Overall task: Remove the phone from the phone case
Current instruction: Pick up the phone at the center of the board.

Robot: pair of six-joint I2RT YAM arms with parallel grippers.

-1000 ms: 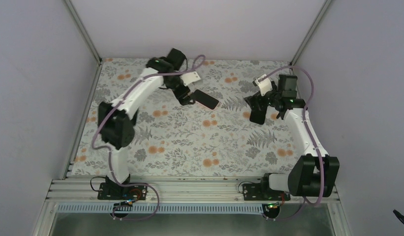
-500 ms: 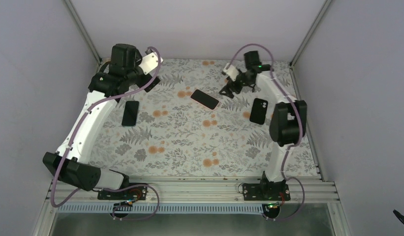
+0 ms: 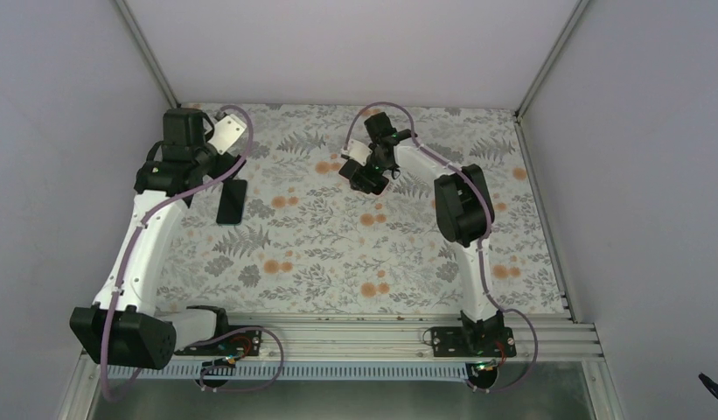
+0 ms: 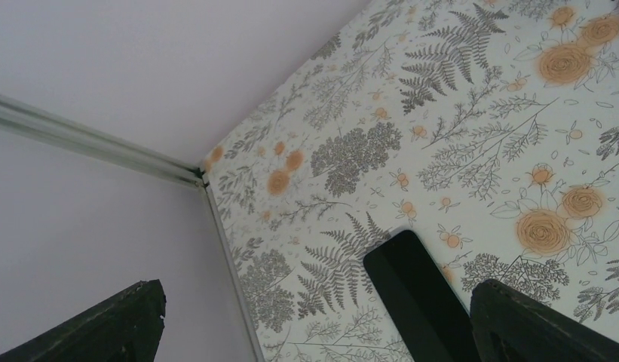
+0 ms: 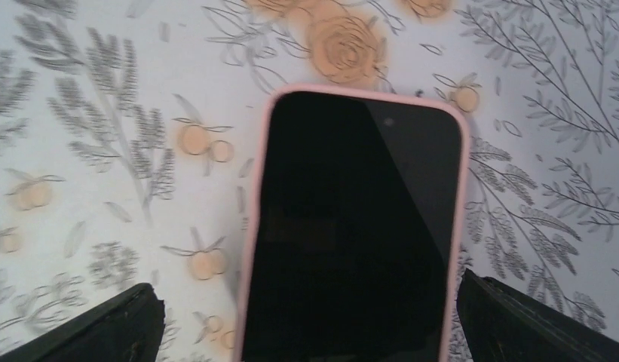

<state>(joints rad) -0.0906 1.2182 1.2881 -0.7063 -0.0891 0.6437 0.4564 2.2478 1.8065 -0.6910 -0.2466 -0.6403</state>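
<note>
Phone (image 5: 351, 234) in phone case (image 5: 366, 92) (screen up)

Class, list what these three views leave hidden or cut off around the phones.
Right wrist view: the phone and the phone case run off the bottom edge; the case's back lies underneath.
Top view: the right gripper largely covers that phone.
Left wrist view: the black phone loses one end to the bottom edge.
</note>
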